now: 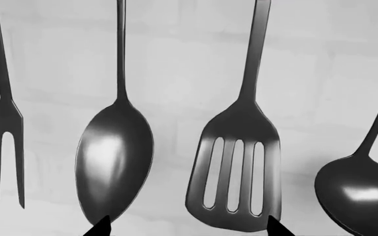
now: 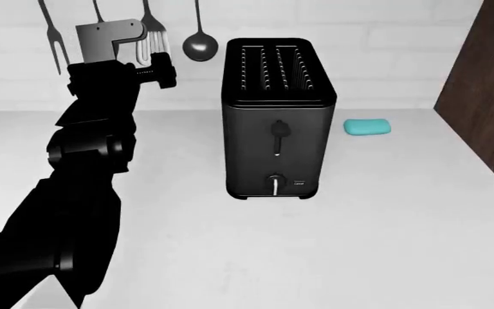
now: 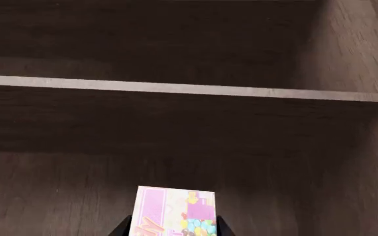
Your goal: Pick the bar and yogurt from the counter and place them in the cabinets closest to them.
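In the right wrist view the pink wrapped bar (image 3: 174, 211) with yellow marks stands between the two dark fingertips of my right gripper (image 3: 171, 230), which is shut on it. It faces the inside of a dark wooden cabinet with a pale-edged shelf (image 3: 175, 88) above. My right gripper is out of the head view. My left gripper (image 1: 185, 228) is open and empty, its two tips wide apart, raised in front of the hanging utensils; its arm (image 2: 101, 129) shows at the head view's left. The yogurt is out of view.
A black toaster (image 2: 277, 116) stands mid-counter with a teal rounded block (image 2: 367, 127) behind it to the right. A fork (image 1: 6, 113), spoon (image 1: 114, 157), slotted spatula (image 1: 236, 167) and ladle (image 1: 363, 191) hang on the white wall. A dark cabinet side (image 2: 487, 84) rises at the right.
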